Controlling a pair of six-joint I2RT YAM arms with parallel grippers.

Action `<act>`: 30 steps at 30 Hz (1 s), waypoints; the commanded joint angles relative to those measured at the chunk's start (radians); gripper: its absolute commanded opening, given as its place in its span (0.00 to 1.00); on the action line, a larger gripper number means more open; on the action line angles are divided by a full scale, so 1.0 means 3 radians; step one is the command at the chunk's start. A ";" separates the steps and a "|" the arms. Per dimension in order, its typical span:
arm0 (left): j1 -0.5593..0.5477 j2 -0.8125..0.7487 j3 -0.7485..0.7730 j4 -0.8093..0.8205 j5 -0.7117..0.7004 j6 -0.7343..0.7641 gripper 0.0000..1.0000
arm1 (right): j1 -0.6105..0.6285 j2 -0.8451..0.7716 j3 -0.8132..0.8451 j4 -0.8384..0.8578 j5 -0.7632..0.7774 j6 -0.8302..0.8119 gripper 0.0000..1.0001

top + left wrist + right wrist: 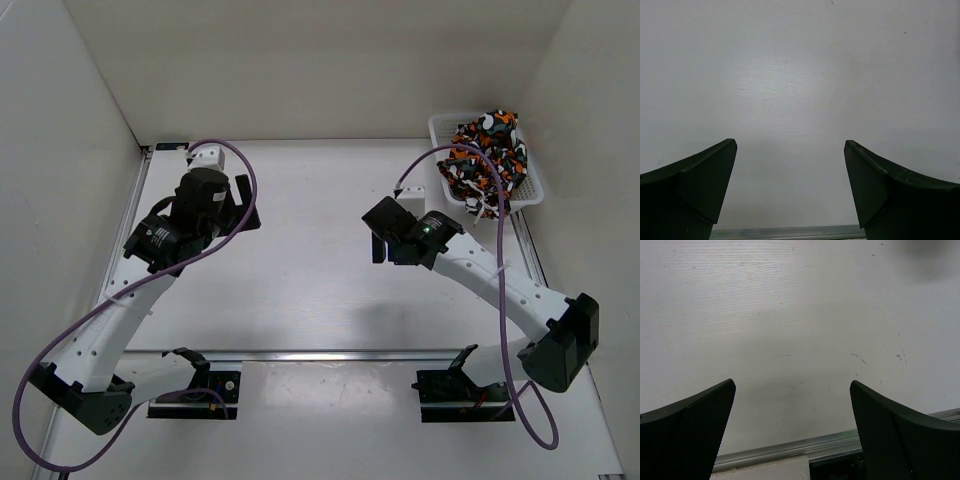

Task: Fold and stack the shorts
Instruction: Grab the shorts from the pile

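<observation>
Both left gripper [790, 145] and right gripper [792, 384] hover above the tabletop [300, 290], jaws released. The shorts [487, 155] lie crumpled in a white basket [436, 125].

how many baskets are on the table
1. The white basket sits at the table's far right corner, heaped with the shorts. No other is visible.

The left arm [105, 335] and the right arm [490, 283] are each built of white links joined by black housings. A purple cable [253, 195] is looped along each. Dark wedge-shaped fingers [685, 435] are fitted, those on the right finely dimpled.
</observation>
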 commanded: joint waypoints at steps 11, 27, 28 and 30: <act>-0.0009 0.0092 0.0127 0.0118 0.0303 0.0135 1.00 | -0.0560 0.0033 0.0409 0.0215 0.0142 -0.0431 1.00; -0.0009 0.0751 0.0234 0.0317 0.0508 0.0396 1.00 | -0.2818 0.2226 0.2682 0.0425 -0.1668 -0.1066 1.00; -0.0009 0.0812 0.0235 0.0317 0.0478 0.0396 1.00 | -0.2818 0.2338 0.2781 0.0425 -0.1699 -0.1066 1.00; -0.0009 0.0863 0.0265 0.0317 0.0442 0.0432 1.00 | -0.2848 0.2599 0.2959 0.0389 -0.1816 -0.1066 0.99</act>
